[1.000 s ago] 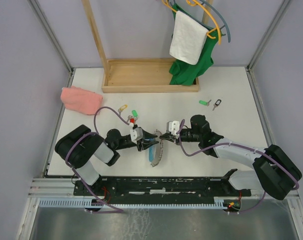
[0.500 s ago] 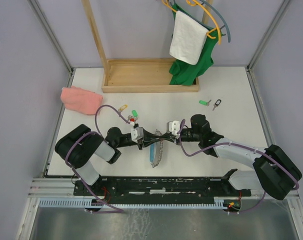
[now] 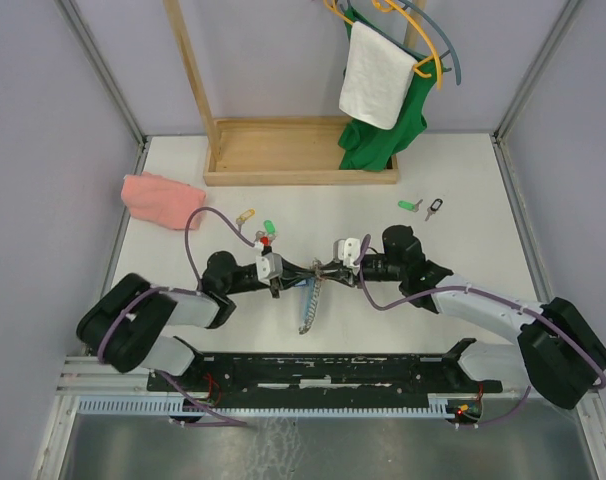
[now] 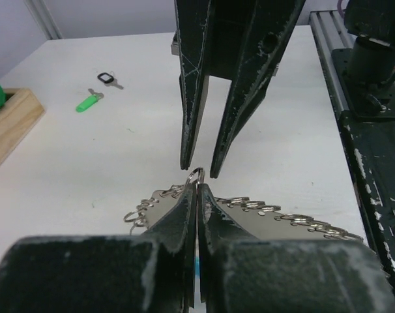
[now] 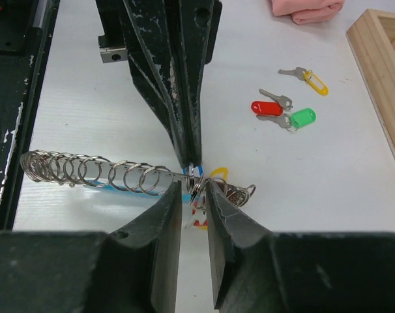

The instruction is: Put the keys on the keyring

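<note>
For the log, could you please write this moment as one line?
left gripper: shut on keyring | right gripper: open | red-tagged key: loose

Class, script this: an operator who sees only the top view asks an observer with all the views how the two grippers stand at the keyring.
Operator: Is the left gripper shut?
Observer: Yes. In its wrist view the jaws are closed on a small ring of the keyring.
Operator: And the right one?
Observer: The right gripper is open, its fingers a little apart on either side of that ring.
</note>
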You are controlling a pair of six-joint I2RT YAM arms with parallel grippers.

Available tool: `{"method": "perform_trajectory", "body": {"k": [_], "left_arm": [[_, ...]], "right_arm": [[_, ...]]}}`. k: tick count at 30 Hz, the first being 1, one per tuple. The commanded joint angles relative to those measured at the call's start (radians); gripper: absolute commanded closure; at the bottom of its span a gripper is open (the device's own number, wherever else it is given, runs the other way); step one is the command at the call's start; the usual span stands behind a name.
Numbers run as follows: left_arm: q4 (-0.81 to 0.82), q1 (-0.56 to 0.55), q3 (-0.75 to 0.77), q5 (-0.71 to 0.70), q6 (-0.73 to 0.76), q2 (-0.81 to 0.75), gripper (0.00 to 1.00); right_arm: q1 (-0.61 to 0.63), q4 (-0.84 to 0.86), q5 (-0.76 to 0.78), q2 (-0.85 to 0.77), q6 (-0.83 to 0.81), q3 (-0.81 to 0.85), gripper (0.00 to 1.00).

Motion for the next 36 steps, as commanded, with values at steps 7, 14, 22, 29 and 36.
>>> {"method": "perform_trajectory", "body": {"k": [7,14,22,29,36], "left_arm": [[-0.746,-0.018,0.158,-0.159,0.284,-0.345,0.97],[-0.752,-0.026,0.161,-0.146,0.296,-0.329,0.97],[-0.672,-0.028,0.128,-0.125,0.274,-0.316,0.97],[-0.608,-0.028,0.105,-0.110,0.263,-0.302,0.97],[-0.574,-0.028,0.093,-0.100,0.256,-0.291,0.97]], "right_arm": [[-0.003,-0.191,0.074,-0.094,-0.040,0.085,0.61],[-0.003,-0.149,0.076,-0.066,-0.030,0.078,0.64],[-0.002,-0.005,0.053,0.026,0.029,0.056,0.68],[0.000,-0.007,0.043,0.049,-0.009,0.069,0.68],[0.000,-0.019,0.003,0.064,-0.030,0.090,0.71]]}}
